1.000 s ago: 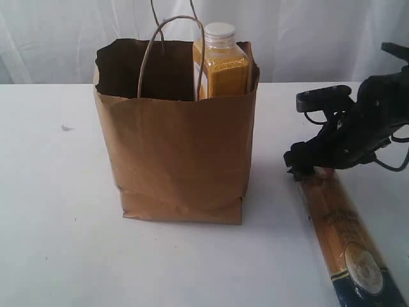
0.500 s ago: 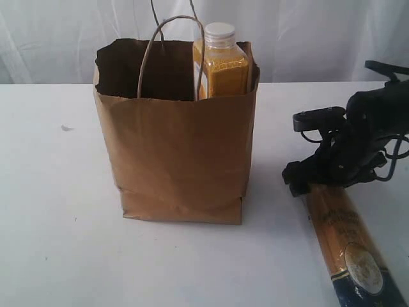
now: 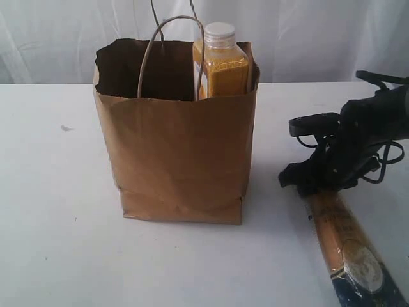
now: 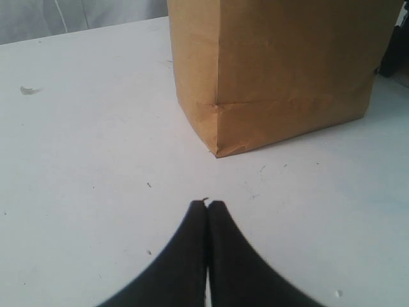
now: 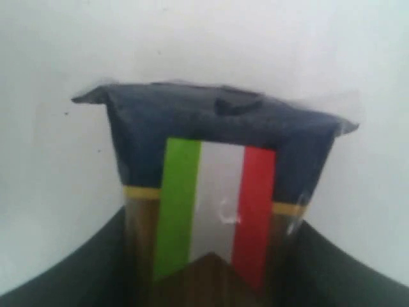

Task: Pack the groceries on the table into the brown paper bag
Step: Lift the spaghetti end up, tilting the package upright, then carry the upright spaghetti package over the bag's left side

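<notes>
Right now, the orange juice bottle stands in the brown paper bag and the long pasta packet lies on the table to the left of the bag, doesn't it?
Not quite. The long pasta packet lies on the table to the right of the brown paper bag, not the left, as the exterior view shows. The orange juice bottle does stand in the bag.

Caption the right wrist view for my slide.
Right gripper closing on the long pasta packet near its tricolour-striped end, white table beneath.

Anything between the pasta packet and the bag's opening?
Only bare table lies between the long pasta packet and the brown paper bag. Inside, the orange juice bottle stands at the packet's side, and a handle arches over the opening.
</notes>
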Robot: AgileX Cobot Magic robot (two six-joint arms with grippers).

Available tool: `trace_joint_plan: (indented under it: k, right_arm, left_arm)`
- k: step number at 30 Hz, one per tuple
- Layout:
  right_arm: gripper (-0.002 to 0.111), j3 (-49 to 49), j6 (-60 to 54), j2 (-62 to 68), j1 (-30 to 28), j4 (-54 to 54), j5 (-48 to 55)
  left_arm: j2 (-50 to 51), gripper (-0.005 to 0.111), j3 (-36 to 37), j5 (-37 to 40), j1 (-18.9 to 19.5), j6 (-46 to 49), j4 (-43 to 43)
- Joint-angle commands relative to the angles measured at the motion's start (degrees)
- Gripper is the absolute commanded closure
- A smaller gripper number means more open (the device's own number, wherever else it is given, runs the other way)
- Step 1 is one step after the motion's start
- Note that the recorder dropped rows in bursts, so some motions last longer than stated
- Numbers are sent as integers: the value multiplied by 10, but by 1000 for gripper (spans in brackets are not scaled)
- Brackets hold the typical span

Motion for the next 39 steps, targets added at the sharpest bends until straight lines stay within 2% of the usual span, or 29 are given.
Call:
trace_joint_plan:
  k: [1,3,21,25,32,39]
  right_arm:
    - [98,4,1,5,-1,-10,14]
    - [108,4,-1,-12,-1,-10,13]
    - [108,4,-27,-307,12,-10,37]
    - [108,0,-80,-390,33,-9,34]
    - [108,-80,-119,-481,65,-9,27]
    - [108,-206,-149,-479,110,-6,-30]
  left_arm:
    - [-3,107,2,-1,2,2,-2]
    - [-3,107,2,-1,2,2,-2]
    - [-3,107,2,-1,2,2,-2]
    - [-3,107,2,-1,2,2,-2]
    - [-3,107,2,-1,2,2,-2]
    - [-3,107,2,-1,2,2,-2]
